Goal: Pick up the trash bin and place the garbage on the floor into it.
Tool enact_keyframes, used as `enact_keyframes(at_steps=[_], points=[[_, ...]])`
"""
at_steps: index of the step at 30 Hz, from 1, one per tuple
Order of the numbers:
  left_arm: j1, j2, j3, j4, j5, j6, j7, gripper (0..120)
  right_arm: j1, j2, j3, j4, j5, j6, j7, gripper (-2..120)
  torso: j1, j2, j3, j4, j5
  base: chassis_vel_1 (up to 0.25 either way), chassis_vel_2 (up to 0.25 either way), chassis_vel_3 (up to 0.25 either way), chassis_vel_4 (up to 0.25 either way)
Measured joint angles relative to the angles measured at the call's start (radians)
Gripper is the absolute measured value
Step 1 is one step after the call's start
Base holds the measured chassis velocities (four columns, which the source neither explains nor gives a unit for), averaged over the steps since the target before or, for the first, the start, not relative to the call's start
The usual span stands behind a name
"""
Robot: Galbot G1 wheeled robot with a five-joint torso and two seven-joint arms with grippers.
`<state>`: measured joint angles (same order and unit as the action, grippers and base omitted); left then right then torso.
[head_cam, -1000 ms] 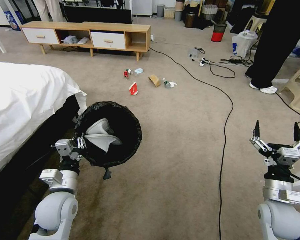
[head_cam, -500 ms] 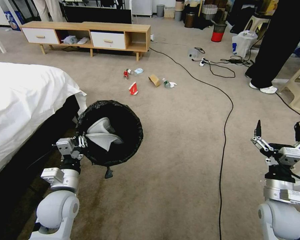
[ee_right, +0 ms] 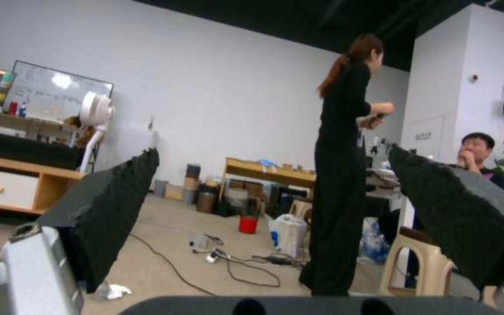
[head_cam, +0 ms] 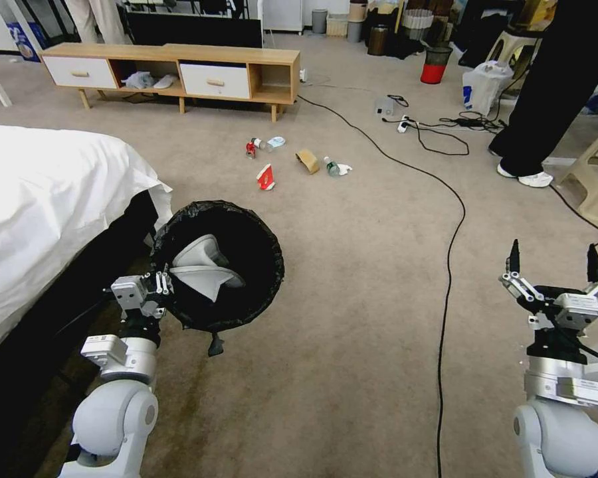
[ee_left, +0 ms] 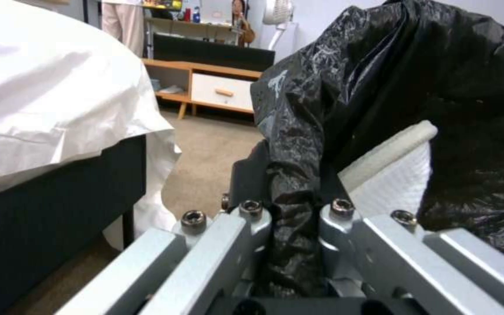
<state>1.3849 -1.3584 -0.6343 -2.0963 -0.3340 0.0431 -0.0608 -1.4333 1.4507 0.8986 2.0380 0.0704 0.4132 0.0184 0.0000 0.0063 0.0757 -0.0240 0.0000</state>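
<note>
The flat beige-brown carpet floor (head_cam: 352,279) runs from the white-sheeted bed (head_cam: 46,192) at near left to a far wooden cabinet (head_cam: 173,70). The small round bin lined with crinkly black plastic (head_cam: 217,265) hangs near left, mouth tilted, white paper inside. The left gripper (head_cam: 158,287) pinches its bag-covered rim; only a thin hold, so the bin could slip or swing. The right gripper (head_cam: 554,264) waits near right, fingers spread. The small litter cluster (head_cam: 292,159) lies well ahead, near a black cable (head_cam: 445,265) that could snag.
</note>
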Motion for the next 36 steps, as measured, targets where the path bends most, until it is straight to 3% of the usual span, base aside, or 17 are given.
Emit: enact_keyframes(at_steps=[36], points=[[-0.008,-0.003,0.002,0.009,-0.004,-0.001,0.0,4,0.008,0.002,0.0,-0.013,0.0,0.005,-0.005,100,0.0,0.0,0.0,0.0,0.0,0.0,0.0,0.0,0.0]])
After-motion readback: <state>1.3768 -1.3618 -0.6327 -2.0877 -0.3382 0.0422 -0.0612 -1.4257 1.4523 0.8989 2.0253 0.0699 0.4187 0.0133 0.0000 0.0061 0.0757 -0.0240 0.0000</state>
